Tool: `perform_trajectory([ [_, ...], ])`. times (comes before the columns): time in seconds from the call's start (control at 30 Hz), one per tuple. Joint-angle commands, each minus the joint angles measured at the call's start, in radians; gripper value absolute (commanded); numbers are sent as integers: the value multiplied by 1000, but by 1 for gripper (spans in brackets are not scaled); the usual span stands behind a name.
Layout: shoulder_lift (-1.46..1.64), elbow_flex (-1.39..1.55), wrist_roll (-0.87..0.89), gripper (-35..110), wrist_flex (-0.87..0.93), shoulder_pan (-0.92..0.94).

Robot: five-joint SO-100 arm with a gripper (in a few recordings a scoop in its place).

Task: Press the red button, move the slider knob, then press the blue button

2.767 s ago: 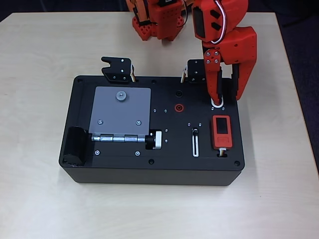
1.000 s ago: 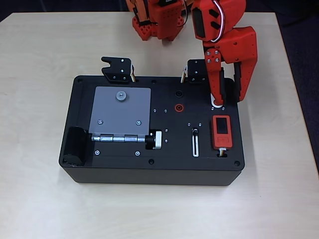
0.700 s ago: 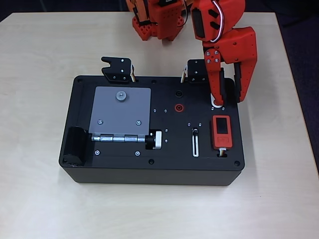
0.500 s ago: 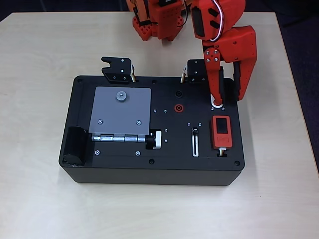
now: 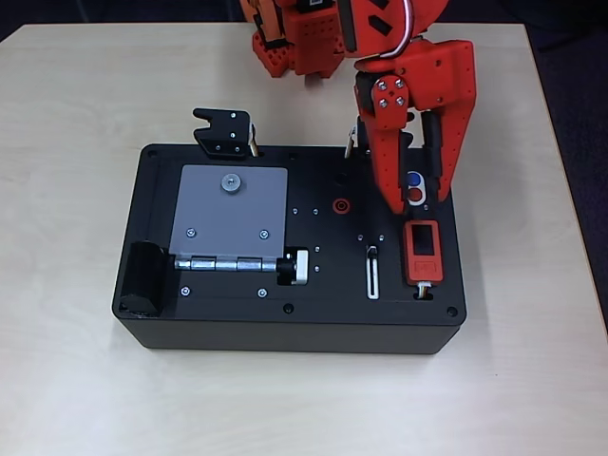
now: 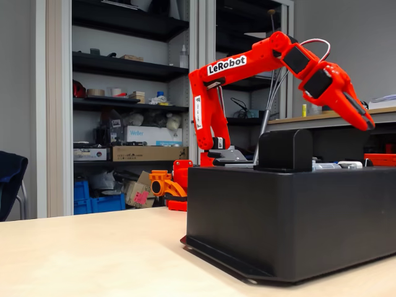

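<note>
Where the overhead view looks down on the black box, the orange gripper hangs over its right rear part with its two fingers spread, grasping nothing. Between the fingers lie the blue button and, just in front of it, the red button: two small flat discs inside one white oval; part of each is hidden by the fingers. Whether a fingertip touches either disc cannot be told. Left of the red device, the slider knob is a tiny black nub at the rear end of a narrow white-outlined slot. Further left sit a red socket, a grey hinged plate and a white-and-black handle.

Seen from the side in the fixed view, the arm reaches over the box and slopes down to the right, the gripper poised clear above the box top. Its jaw state cannot be judged from this angle.
</note>
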Motion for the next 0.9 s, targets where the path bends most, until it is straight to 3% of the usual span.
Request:
perform_trajectory([
  [0.0,2,-28,-21,10,-17,17],
  [0.1,-28,-43,15,0,25,41],
  [0.5,-115,-49,121,0,92,81],
  [0.87,-169,3,160,0,34,106],
])
